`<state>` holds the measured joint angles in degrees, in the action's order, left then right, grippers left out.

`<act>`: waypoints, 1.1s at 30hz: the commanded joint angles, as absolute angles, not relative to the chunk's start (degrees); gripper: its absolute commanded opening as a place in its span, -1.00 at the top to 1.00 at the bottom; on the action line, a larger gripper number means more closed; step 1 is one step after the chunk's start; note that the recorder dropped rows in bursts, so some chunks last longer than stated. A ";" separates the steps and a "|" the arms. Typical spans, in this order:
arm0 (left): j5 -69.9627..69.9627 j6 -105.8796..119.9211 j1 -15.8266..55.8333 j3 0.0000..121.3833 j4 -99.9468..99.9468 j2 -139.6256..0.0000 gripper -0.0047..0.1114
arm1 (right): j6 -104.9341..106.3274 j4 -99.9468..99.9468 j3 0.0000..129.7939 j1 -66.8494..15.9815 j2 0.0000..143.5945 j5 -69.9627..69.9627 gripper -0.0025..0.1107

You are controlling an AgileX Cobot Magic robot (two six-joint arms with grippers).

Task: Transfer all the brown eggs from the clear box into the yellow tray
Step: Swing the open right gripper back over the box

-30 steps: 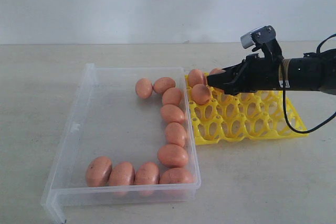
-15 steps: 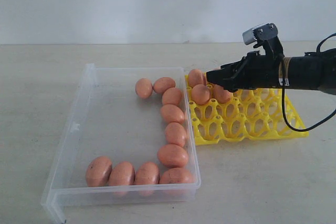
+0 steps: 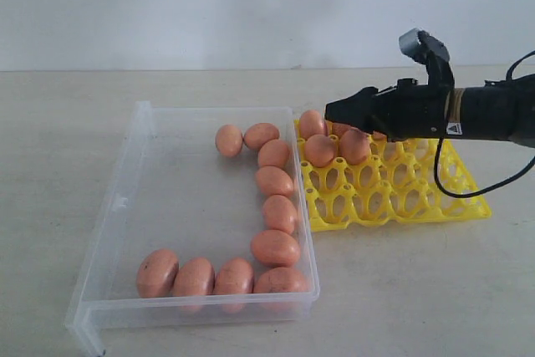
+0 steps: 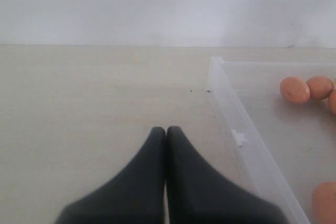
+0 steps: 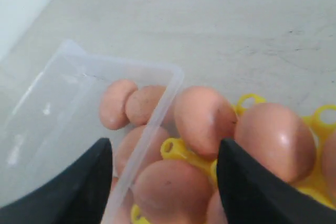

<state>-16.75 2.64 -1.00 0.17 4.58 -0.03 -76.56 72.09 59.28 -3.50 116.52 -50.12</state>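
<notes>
With the right gripper (image 3: 334,113) wide open and empty above the yellow tray (image 3: 401,200) right of middle, lift clear of the eggs there, slide left to the brown eggs (image 3: 275,248) in the clear box (image 3: 117,202), lower left, drop over one, squeeze softly

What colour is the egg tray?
The tray is bright yellow; exterior view shows it best.

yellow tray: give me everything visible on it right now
The yellow tray is a bright plastic openwork grid of cups with pointed posts, lying flat on the table right of the clear box; whether they touch is unclear. At least three brown eggs sit in cups at its far left corner; other visible cups are empty. The open right tool hangs above that corner.
</notes>
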 commanded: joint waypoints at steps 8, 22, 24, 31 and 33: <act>-16.33 2.60 -0.78 0.00 4.88 0.00 0.99 | -103.15 75.99 59.55 -20.63 87.26 -55.80 -0.04; -16.33 2.60 -0.78 0.00 4.88 0.00 0.99 | -89.12 94.29 68.07 -49.67 99.12 16.19 -0.04; -16.33 2.60 -0.78 0.00 4.88 0.00 0.99 | -76.94 94.28 70.35 -49.67 102.24 22.69 -0.04; -16.33 2.60 -0.78 0.00 4.88 0.00 0.99 | -40.55 42.24 89.51 -44.99 109.67 37.18 -0.04; -16.33 2.60 -0.78 0.00 4.88 0.00 0.99 | -15.91 10.42 100.26 -41.11 114.26 44.10 -0.04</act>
<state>-16.75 2.64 -1.00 0.17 4.58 -0.03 -35.53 38.25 92.47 -44.22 110.59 37.32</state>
